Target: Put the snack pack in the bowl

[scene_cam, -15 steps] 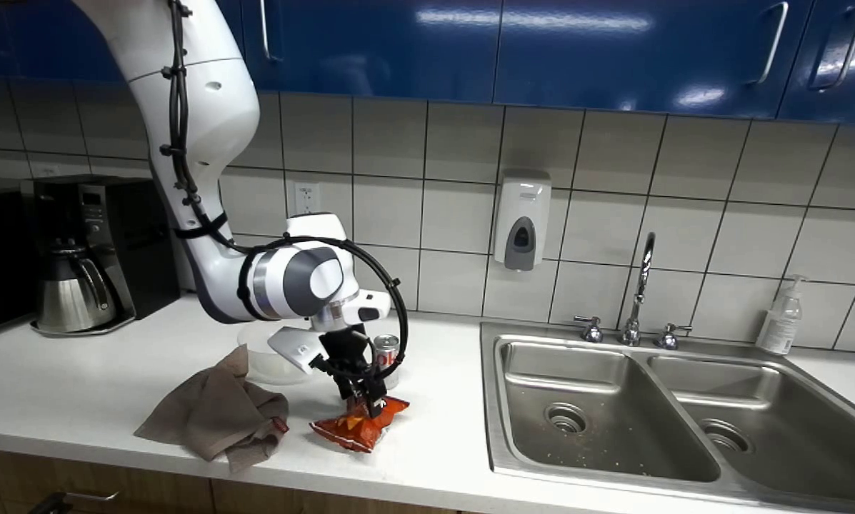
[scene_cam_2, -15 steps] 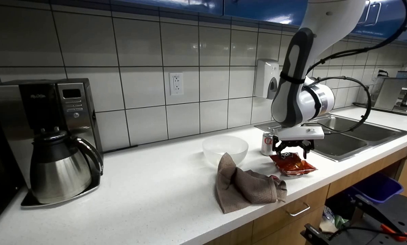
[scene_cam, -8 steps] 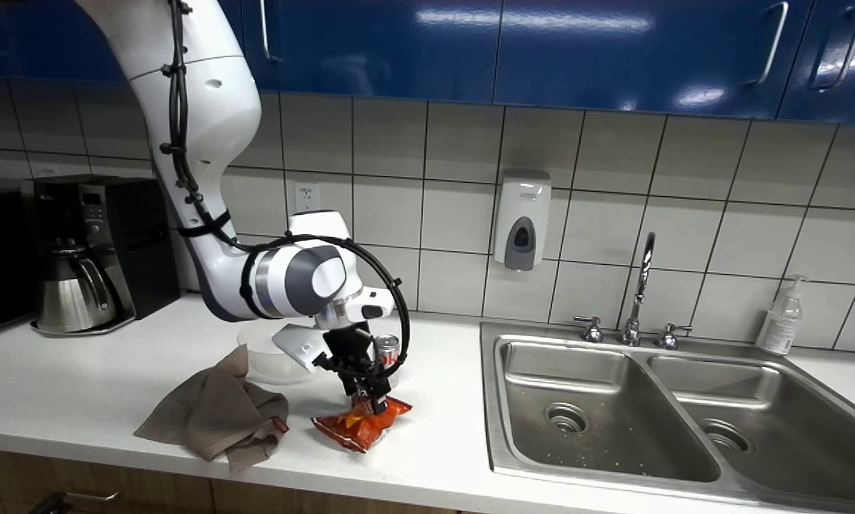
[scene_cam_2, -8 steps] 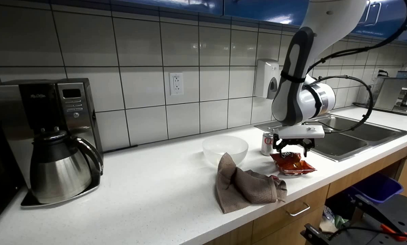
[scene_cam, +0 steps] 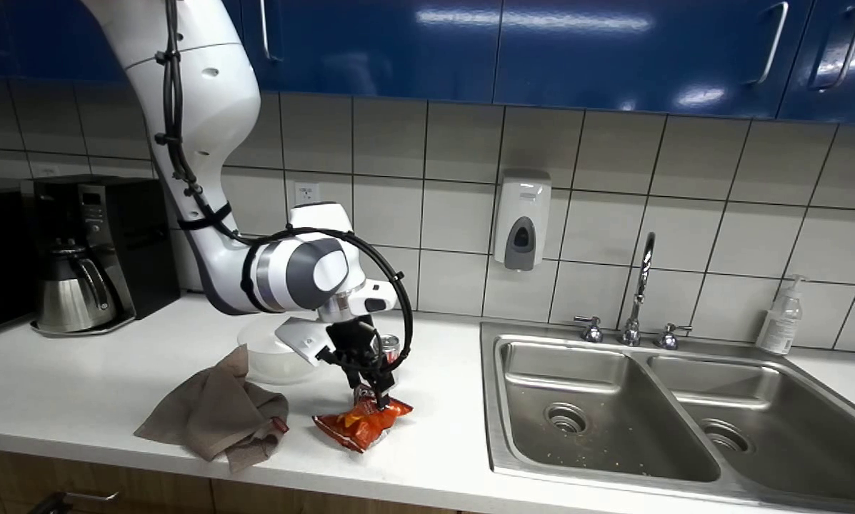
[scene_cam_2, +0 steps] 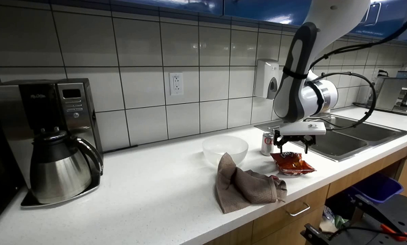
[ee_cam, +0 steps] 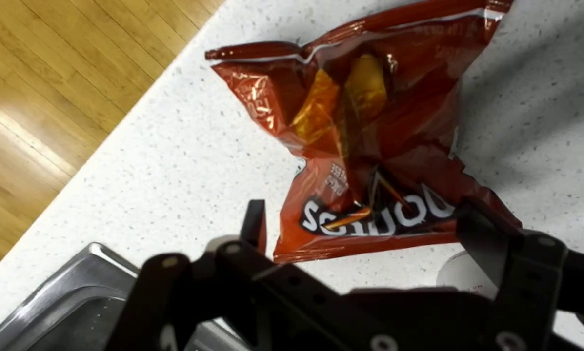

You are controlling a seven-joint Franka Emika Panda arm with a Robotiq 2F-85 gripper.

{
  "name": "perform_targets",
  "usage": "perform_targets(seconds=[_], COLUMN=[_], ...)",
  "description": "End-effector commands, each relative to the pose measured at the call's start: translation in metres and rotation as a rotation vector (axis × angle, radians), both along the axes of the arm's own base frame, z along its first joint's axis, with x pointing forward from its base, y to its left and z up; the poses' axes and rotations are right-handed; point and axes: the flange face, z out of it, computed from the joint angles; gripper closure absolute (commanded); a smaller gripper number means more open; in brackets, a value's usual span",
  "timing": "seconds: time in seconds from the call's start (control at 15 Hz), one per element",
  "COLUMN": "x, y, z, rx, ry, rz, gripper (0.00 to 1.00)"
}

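Note:
The snack pack is a red-orange chip bag lying on the counter, in both exterior views (scene_cam: pixel 359 427) (scene_cam_2: pixel 291 165) and large in the wrist view (ee_cam: pixel 370 126). My gripper (scene_cam_2: pixel 293 150) is open just above the bag's back end, with nothing held. In the wrist view the gripper (ee_cam: pixel 362 209) has its fingers apart, one off the bag's left edge and one overlapping its right corner. It also shows in an exterior view (scene_cam: pixel 372 396). The bowl is translucent white, beside the bag towards the coffee maker, in both exterior views (scene_cam: pixel 278 368) (scene_cam_2: pixel 223 148), partly hidden by the towel.
A brown towel (scene_cam_2: pixel 251 187) lies between the bowl and the counter edge. A soda can (scene_cam_2: pixel 267 144) stands close behind the gripper; its top shows in the wrist view (ee_cam: pixel 462 273). A sink (scene_cam: pixel 495 428) and a coffee maker (scene_cam_2: pixel 58 163) flank the area.
My gripper has risen a little and moved slightly back from the counter's front edge. The bag has shifted very slightly towards the sink. The bowl, towel and can have not moved.

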Motion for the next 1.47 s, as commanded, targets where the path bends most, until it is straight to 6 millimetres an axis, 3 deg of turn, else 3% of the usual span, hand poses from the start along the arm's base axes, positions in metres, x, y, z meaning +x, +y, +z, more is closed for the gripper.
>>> perform_targets(seconds=[0.0,0.13,0.2,0.27,0.87,1.2,1.4], x=[-0.011,-0.014,-0.015,-0.016,-0.025,-0.024,-0.023], y=[0.004,0.004,0.005,0.005,0.008,0.010,0.013], z=[0.014,0.015,0.014,0.014,0.004,0.007,0.022], rx=[0.013,0.017,0.020,0.021,0.048,0.042,0.033], ry=[-0.018,-0.017,-0.015,-0.011,0.025,0.024,-0.006], rz=[0.019,0.020,0.020,0.021,0.054,0.067,0.077], gripper=[0.00,0.00,0.25,0.26,0.97,1.00,1.00])
